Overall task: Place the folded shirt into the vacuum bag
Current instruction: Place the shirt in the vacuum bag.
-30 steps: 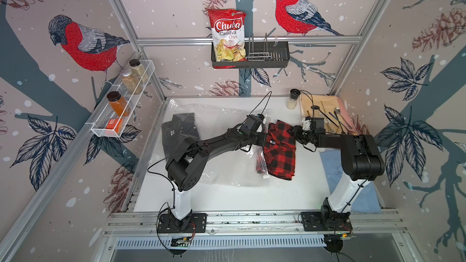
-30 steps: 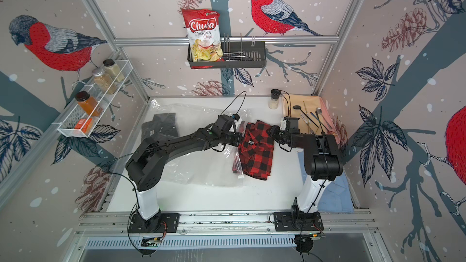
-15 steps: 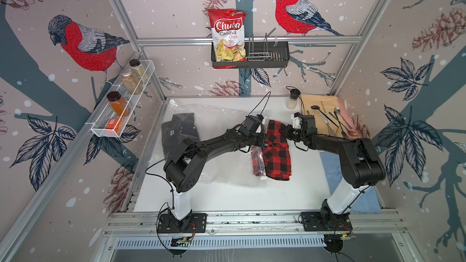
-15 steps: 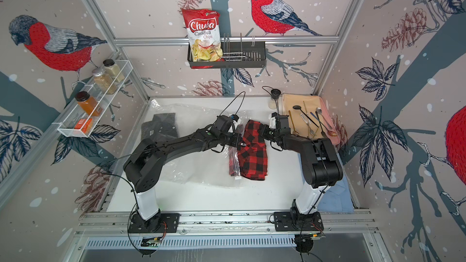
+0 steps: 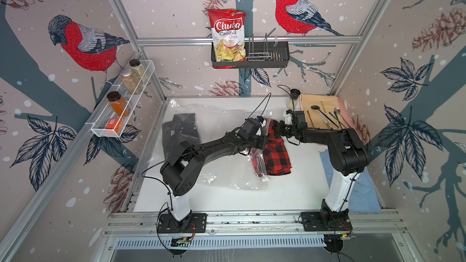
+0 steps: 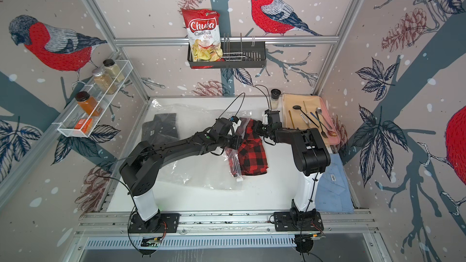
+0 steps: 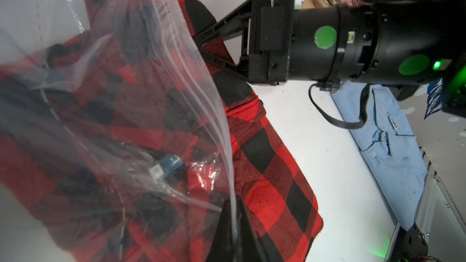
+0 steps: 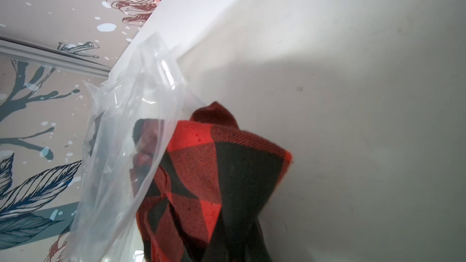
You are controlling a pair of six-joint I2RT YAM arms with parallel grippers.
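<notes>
The folded shirt (image 5: 277,156) (image 6: 252,158), red and black plaid, lies right of centre on the white table. Its left part sits inside the mouth of the vacuum bag (image 5: 222,172) (image 6: 199,172), a clear crinkly bag spread across the middle. My left gripper (image 5: 262,143) (image 7: 233,204) is shut on the bag's upper zip edge (image 7: 201,76) and holds it raised over the shirt (image 7: 272,172). My right gripper (image 5: 276,128) (image 8: 234,245) is shut on the shirt's far end (image 8: 201,172). The bag's white slider clip (image 5: 264,179) rests near the shirt's front corner.
A dark folded shirt (image 5: 180,132) lies at the far left under the plastic. A light blue shirt (image 5: 363,192) sits at the right front. A beige mat with utensils (image 5: 325,114) and a small jar (image 5: 293,95) stand at the back right.
My right gripper went to the shirt's far end and shut on it. The shirt has bunched narrower and shifted left, deeper under the bag's raised lip. My left gripper stayed shut.
</notes>
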